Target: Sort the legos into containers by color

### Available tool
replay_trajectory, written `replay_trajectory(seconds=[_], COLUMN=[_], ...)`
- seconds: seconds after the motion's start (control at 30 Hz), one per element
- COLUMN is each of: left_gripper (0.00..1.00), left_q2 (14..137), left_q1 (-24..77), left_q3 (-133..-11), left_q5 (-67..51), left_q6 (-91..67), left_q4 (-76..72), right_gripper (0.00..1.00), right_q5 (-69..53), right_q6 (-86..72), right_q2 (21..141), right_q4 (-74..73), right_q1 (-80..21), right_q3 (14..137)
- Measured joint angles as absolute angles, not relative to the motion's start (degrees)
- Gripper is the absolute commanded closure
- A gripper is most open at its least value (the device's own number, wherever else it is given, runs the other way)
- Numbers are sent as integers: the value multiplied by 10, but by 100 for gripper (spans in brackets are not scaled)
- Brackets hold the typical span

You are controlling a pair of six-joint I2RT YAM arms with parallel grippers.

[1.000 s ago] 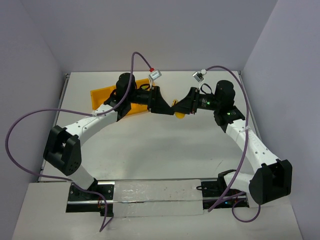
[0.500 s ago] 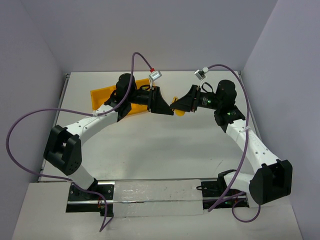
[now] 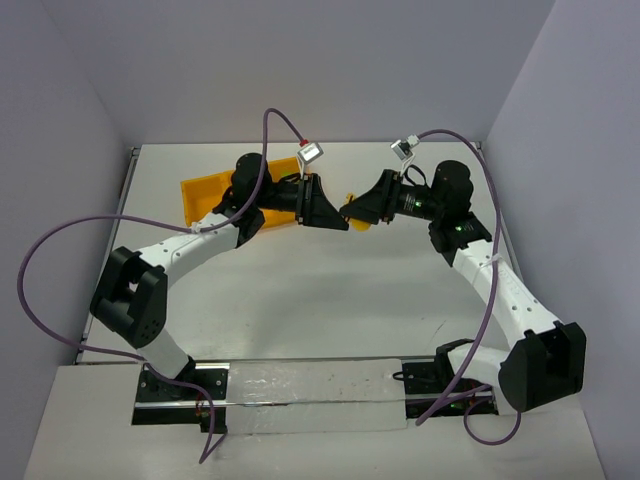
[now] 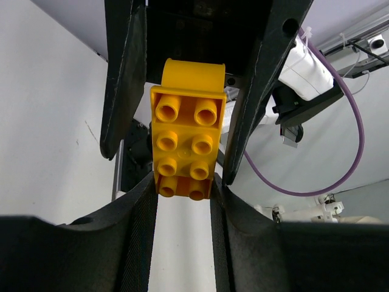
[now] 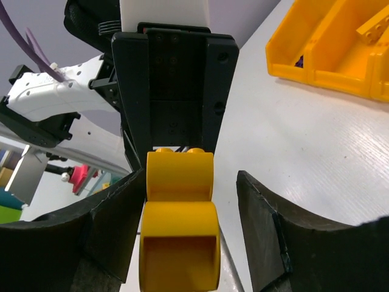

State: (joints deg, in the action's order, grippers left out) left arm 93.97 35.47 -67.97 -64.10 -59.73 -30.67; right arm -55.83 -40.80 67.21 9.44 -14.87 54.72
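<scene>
An orange-yellow lego [image 3: 352,212], a studded brick with a rounded piece on one end, hangs in the air over the middle of the table between the two grippers. My left gripper [image 4: 184,182] is shut on its studded end [image 4: 185,143]. My right gripper [image 5: 189,176] faces it and stands open around the rounded end [image 5: 179,213], with a clear gap at its right finger [image 5: 261,219]. The orange-yellow tray of containers [image 3: 205,190] lies at the back left, partly hidden by the left arm. In the right wrist view its compartments [image 5: 328,55] show a dark purple brick [image 5: 298,61].
The two arms meet nose to nose above the table's centre [image 3: 320,280]. Purple cables loop from both wrists. The table's walls stand close at the left, the back and the right. A long orange-yellow piece [image 5: 372,24] lies in a tray compartment.
The right gripper's jaws have opened off the orange-yellow lego. The left gripper's jaws closed on it a moment before and stay shut. The right wrist has shifted slightly towards the back.
</scene>
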Motion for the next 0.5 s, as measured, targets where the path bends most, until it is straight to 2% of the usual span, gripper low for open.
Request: replay_trajectory(seconds=[0.33,0.43,0.5], left_gripper=[100,100,100], left_q2=[939,936,934], left_q1=[326,320,319], left_q3=[-678,-678,-678], left_q5=[-626,-626,-626], left_q6=[-582,-576,-574], left_q4=[-281,-277,-274], right_gripper=[25,26,31], right_q5=[-531,-527,-526], right_q6=[-371,-362,-358], right_q2=[650,640,635], right_q4=[35,18,12], right_q1=[-146,-143,-141], right_q3=[551,552,552])
